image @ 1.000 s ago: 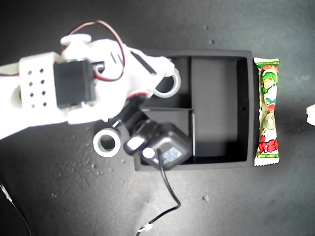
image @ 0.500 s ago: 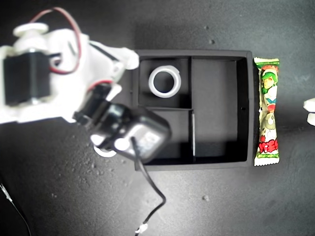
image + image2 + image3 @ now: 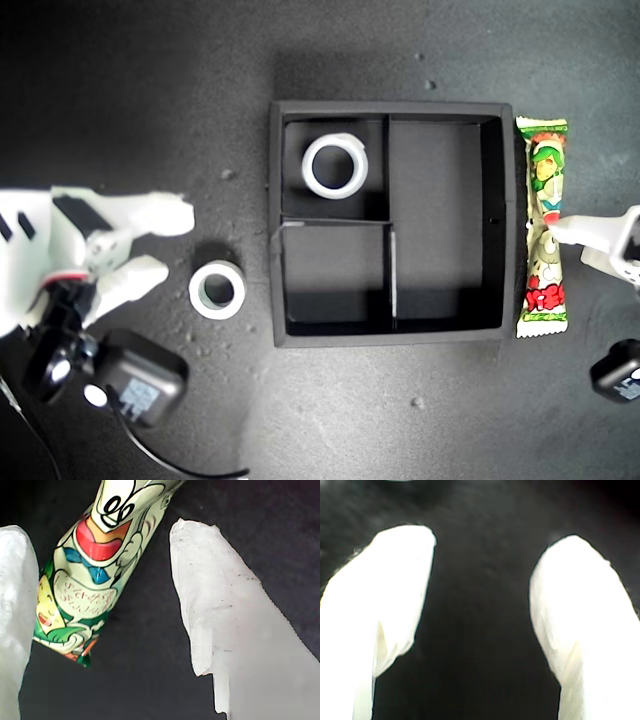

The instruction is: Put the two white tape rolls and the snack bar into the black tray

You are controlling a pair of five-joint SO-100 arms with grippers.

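Snack bar point(image 3: 542, 227) lay just outside black tray point(image 3: 494, 215); first gripper point(image 3: 107, 615) spread wide around it, second gripper point(image 3: 160, 247) gaped empty. Glossy wrapper, could've slipped easily.

My first gripper point(image 3: 105, 630) hung wide open over the dark surface point(image 3: 150, 680), one white finger point(image 3: 235, 630) broad and close to the lens, the other only a pale sliver at the frame's edge. Between them lay the snack bar point(image 3: 95, 565), slanted, nearer the sliver finger than the broad one. Its cartoon face showed plainly: black eyes, a red mouth, a blue bow. Its green crimped end pointed toward me. Neither finger touched the wrapper.
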